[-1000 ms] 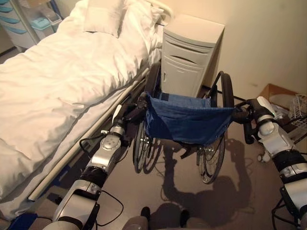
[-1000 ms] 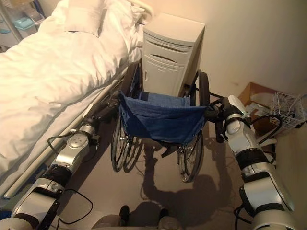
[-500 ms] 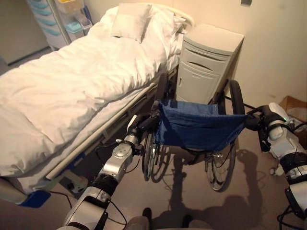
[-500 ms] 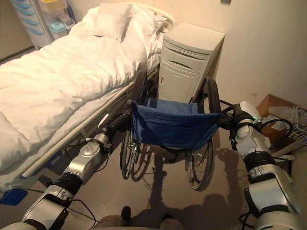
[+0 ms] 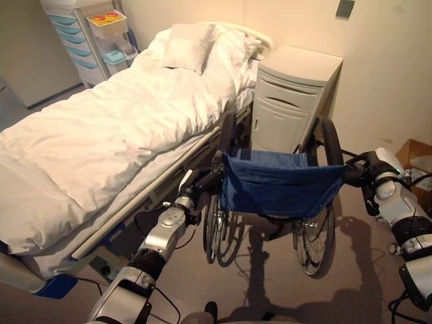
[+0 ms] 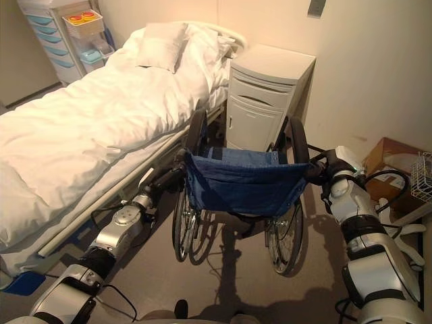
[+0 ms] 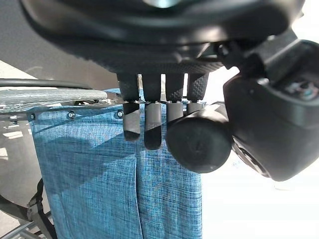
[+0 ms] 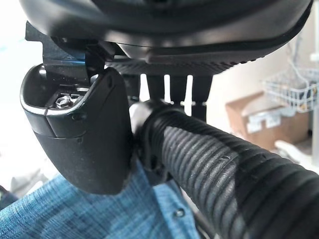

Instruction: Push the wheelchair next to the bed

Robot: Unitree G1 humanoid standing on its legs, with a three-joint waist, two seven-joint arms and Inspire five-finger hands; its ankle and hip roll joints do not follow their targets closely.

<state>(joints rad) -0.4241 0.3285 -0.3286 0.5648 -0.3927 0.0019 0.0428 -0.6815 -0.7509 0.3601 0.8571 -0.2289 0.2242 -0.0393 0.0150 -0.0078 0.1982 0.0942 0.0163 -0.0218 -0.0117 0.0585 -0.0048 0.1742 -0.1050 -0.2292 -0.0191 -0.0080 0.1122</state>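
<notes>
Blue cloth slung on a steel frame makes the wheelchair (image 5: 278, 192) light to roll yet stiff to steer; its ribbed rubber push handles (image 8: 219, 174) are the right hold; the left hand (image 5: 202, 181) and right hand (image 5: 361, 174) each have their fingers wrapped round one. It stands beside the bed (image 5: 101, 135), facing the cabinet (image 5: 290, 98), seemingly close against it; smooth floor (image 5: 236, 283) rolls easily, though the corner is tight.

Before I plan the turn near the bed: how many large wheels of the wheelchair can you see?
2: the left large wheel rises beside the bed; the right large wheel stands in front of the bedside cabinet. Small front castors may be hidden.
</notes>
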